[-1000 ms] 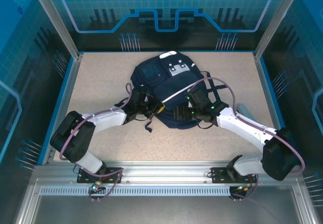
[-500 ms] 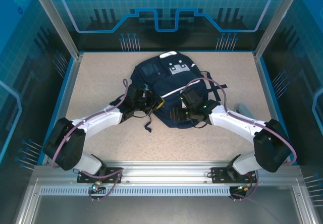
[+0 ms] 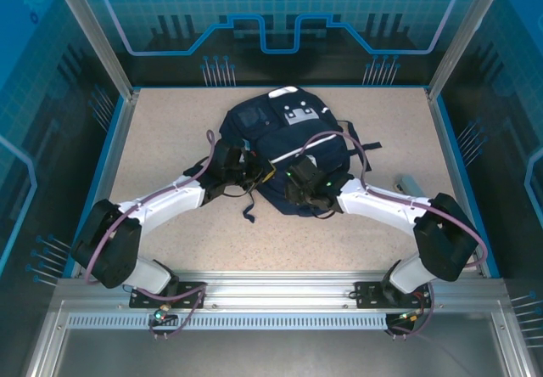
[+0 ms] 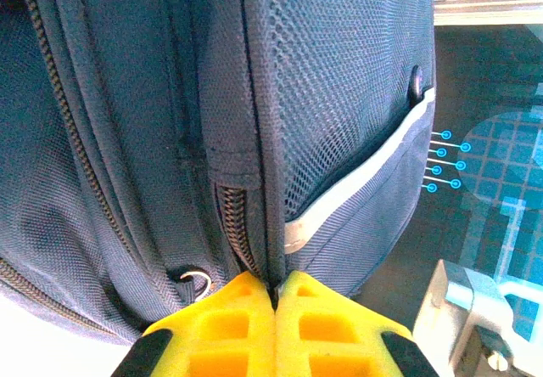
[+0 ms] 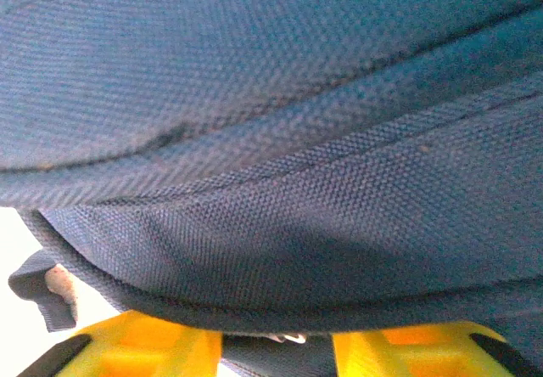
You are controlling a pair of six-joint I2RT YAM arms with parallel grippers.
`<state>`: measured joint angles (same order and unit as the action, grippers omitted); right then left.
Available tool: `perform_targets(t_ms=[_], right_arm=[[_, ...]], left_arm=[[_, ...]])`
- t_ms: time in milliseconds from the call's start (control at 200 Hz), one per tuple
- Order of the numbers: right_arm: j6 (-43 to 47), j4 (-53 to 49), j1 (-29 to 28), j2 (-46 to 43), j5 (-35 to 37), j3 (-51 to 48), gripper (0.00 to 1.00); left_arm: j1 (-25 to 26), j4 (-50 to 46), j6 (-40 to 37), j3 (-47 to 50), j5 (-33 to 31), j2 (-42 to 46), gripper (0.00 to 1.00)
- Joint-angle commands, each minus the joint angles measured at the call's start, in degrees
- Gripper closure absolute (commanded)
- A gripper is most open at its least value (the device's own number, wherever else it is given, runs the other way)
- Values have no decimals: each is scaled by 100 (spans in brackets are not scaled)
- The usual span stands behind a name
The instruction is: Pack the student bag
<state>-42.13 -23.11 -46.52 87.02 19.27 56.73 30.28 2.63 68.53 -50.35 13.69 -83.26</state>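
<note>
Navy student bag (image 3: pixel 273 129): left hand (image 4: pixel 276 282) pinches its seam (image 4: pixel 273 182); right hand (image 5: pixel 276 340) narrow at hem (image 5: pixel 254 316), hold unclear; thin fabric may slip.

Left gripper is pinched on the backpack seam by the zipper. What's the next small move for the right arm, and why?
Probably close the right gripper on the piped hem of the student bag. Its yellow fingers stand apart with that hem lying across the gap, while the left gripper is shut on the seam. Holding both sides should let the arms spread it.
</note>
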Motion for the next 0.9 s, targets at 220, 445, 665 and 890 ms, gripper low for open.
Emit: perform_targets(t_ms=[220, 445, 665, 890], right_arm=[[468, -908, -49, 158, 821, 490, 80], [844, -904, -42, 208, 943, 600, 93], [1369, -938, -45, 220, 810, 760, 100], [2034, -670, -34, 121, 165, 895, 100]], left_arm=[[-27, 43, -290, -261, -174, 317, 100], [-44, -51, -336, -291, -207, 320, 100], [-75, -181, -406, -149, -372, 379, 100], [-87, 219, -137, 517, -229, 460, 56]])
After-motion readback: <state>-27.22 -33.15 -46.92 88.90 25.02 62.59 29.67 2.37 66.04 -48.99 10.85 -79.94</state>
